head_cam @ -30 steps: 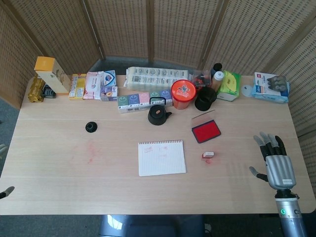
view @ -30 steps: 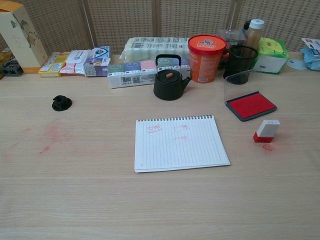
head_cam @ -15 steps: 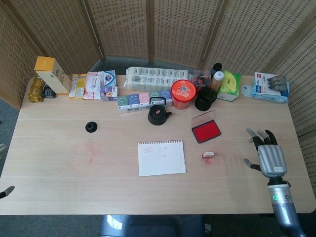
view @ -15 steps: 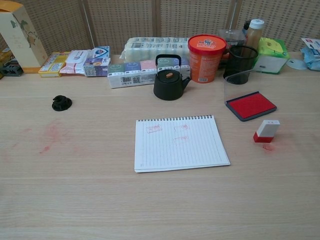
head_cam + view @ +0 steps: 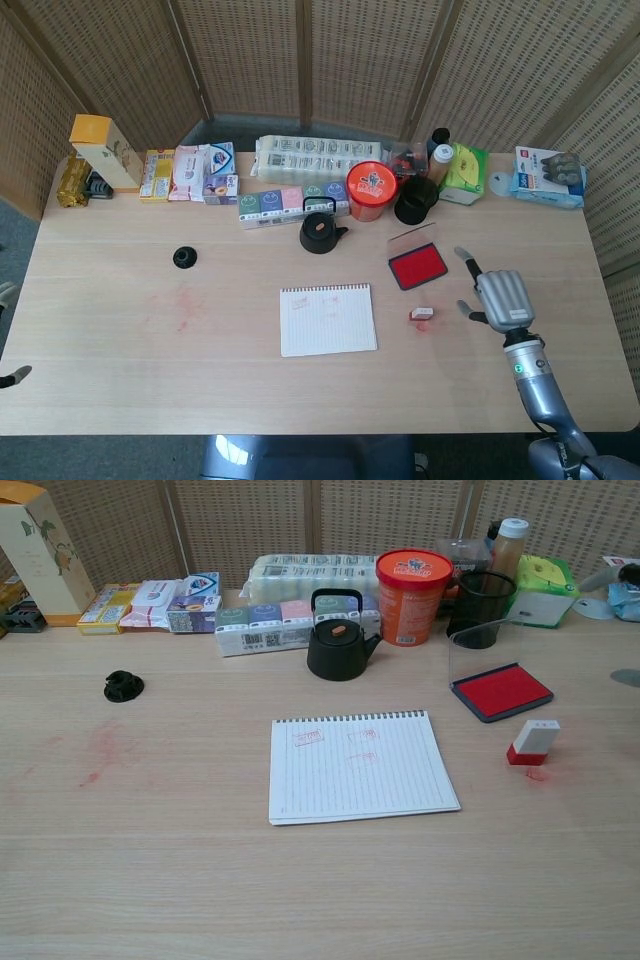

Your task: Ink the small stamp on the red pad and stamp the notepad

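Note:
The small stamp (image 5: 422,313) (image 5: 533,742), white with a red base, stands on the table right of the notepad (image 5: 328,319) (image 5: 360,765), which carries faint red imprints near its top. Behind the stamp lies the red ink pad (image 5: 417,265) (image 5: 501,691), its clear lid raised. My right hand (image 5: 497,297) hovers just right of the stamp, holding nothing, its thumb and forefinger apart, the other fingers curled in; its fingertips (image 5: 627,677) show at the chest view's right edge. Only two well-separated fingertips (image 5: 14,377) of my left hand show at the head view's left edge.
A black teapot (image 5: 338,640), an orange tub (image 5: 412,582) and a black mesh cup (image 5: 480,600) stand behind the notepad and pad. Boxes and packets line the back edge. A small black cap (image 5: 123,686) lies at the left, near red smudges (image 5: 100,748).
My right hand has moved left and forward toward the stamp and turned; its fingertips now show in the chest view. Stamp, pad and notepad have not moved.

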